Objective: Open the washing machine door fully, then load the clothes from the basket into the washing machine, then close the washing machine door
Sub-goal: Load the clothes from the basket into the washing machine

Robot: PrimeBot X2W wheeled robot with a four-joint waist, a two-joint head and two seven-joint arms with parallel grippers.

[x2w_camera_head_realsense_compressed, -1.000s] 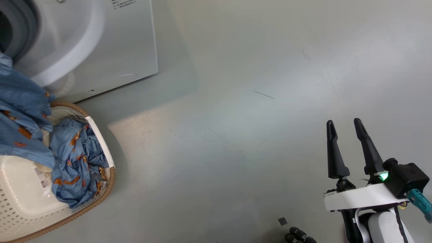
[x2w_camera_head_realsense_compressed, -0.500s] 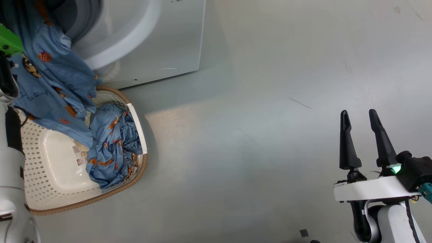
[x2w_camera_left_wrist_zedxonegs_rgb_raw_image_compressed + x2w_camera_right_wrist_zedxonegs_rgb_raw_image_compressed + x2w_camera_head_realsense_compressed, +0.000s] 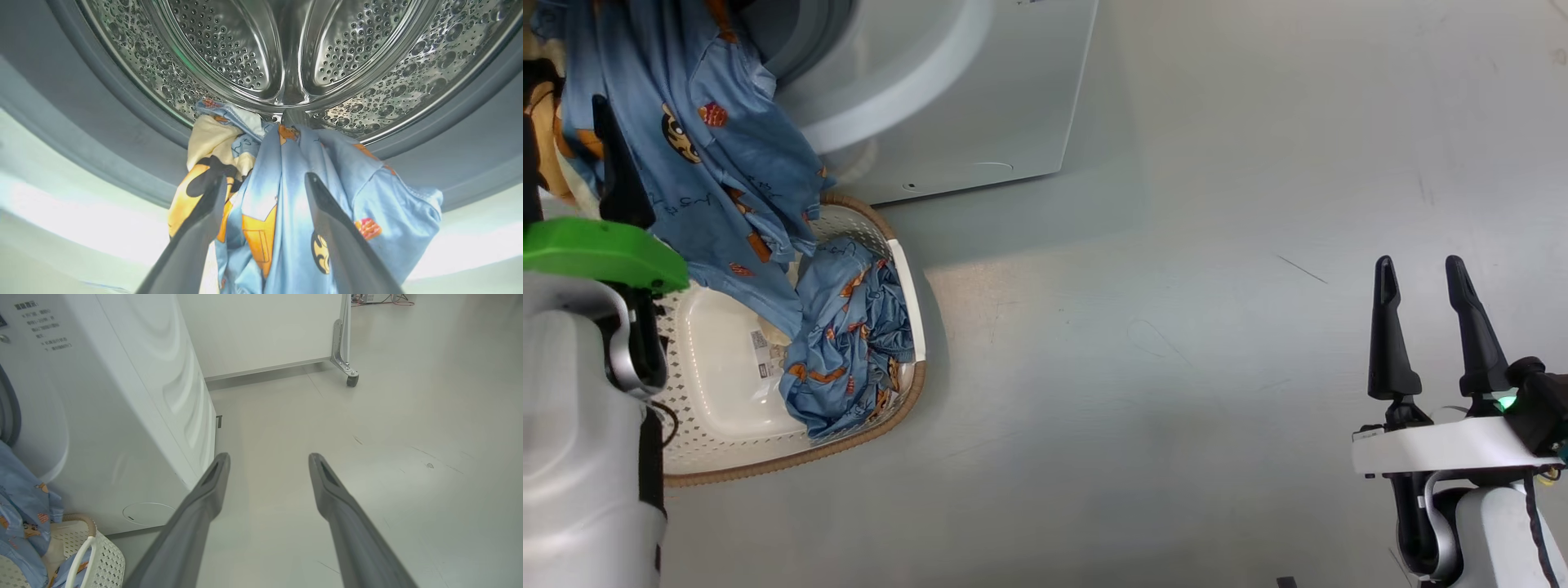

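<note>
The washing machine (image 3: 996, 98) stands at the top left with its steel drum (image 3: 286, 49) and grey gasket (image 3: 122, 122) exposed; its door is out of view. A blue printed garment (image 3: 719, 163) hangs from the drum mouth down into the basket (image 3: 792, 461). My left gripper (image 3: 263, 179) is open at the mouth, its fingers (image 3: 621, 175) on either side of that draped cloth (image 3: 286, 228), which has cream cloth (image 3: 212, 143) beside it. More blue clothes (image 3: 849, 351) lie bunched in the basket. My right gripper (image 3: 1419, 265) hovers open over bare floor, holding nothing.
The basket (image 3: 88, 555) sits in front of the machine, below the drum mouth. A white panel on a castor wheel (image 3: 351, 379) stands behind the machine. Grey floor (image 3: 1176, 367) stretches between basket and right arm.
The head camera has swung, shifting the whole scene rightward. My left arm with its green wrist has come into view, and the garment still hangs from the drum mouth into the basket.
</note>
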